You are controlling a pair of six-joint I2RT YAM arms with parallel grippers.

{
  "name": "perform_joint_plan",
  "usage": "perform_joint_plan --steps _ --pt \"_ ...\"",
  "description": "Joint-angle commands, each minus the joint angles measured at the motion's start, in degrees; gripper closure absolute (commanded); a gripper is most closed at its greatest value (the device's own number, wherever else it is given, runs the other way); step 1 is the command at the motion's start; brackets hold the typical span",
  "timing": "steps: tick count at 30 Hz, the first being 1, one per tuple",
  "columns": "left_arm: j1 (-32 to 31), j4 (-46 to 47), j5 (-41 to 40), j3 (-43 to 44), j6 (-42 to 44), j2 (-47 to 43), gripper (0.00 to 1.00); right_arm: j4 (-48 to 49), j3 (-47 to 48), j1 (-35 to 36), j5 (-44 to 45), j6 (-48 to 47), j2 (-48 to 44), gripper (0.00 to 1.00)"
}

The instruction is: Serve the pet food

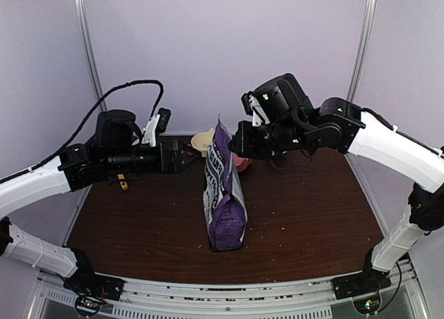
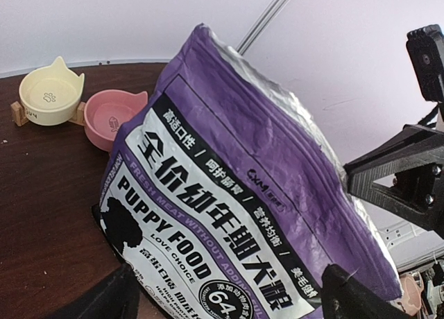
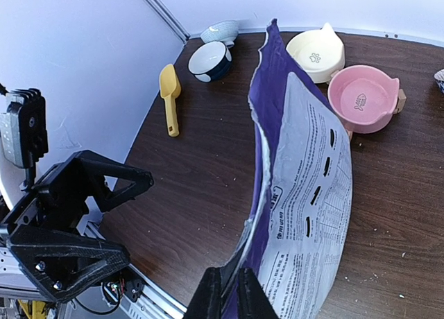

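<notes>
Puppy-food bag (image 1: 226,201) stands upright near the middle of the table (image 1: 139,229), its narrow edge towards the arm bases; its contents are hidden in every view. The overhead view shows only that both arms reach in at its top from either side. The right wrist view shows the right gripper (image 3: 229,290) with its fingers drawn narrow, pinching the bag's upper edge beside the white back label; it also shows the left gripper (image 3: 135,218) spread wide, apart from the bag. The left wrist view shows the printed purple front. Behind the bag sit a cream bowl (image 3: 316,52) and a pink bowl (image 3: 361,97), just beside each other; a yellow scoop (image 3: 168,97) and two more bowls (image 3: 209,60) lie towards the far left corner. Bare tabletop lies open on both sides of the bag and towards the near edge.
</notes>
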Motion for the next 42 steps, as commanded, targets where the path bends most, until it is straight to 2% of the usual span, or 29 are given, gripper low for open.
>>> perform_joint_plan --steps 1,14,17,28,32,42 --pt "0.39 3.13 0.58 0.6 -0.32 -0.46 0.06 0.09 -1.66 0.2 1.51 0.29 -0.54 0.89" --pt "0.39 3.26 0.34 0.52 -0.41 -0.69 0.06 3.05 -3.28 0.21 -2.29 0.87 2.1 0.93" --pt "0.37 4.2 0.17 0.02 -0.86 -1.06 0.06 5.03 -4.09 0.28 -4.58 0.9 2.55 0.99" --pt "1.56 12.18 5.55 -1.43 -4.76 -0.04 0.05 28.26 -18.84 -0.82 -18.51 3.62 -2.47 1.0" --pt "1.79 13.43 6.78 -1.08 -5.42 1.02 0.08 32.52 -22.23 -1.03 -17.88 4.43 -5.17 1.0" --pt "2.14 14.25 8.81 0.43 -5.39 3.14 0.08 34.47 -25.66 -1.42 -15.01 3.04 -10.1 1.0"
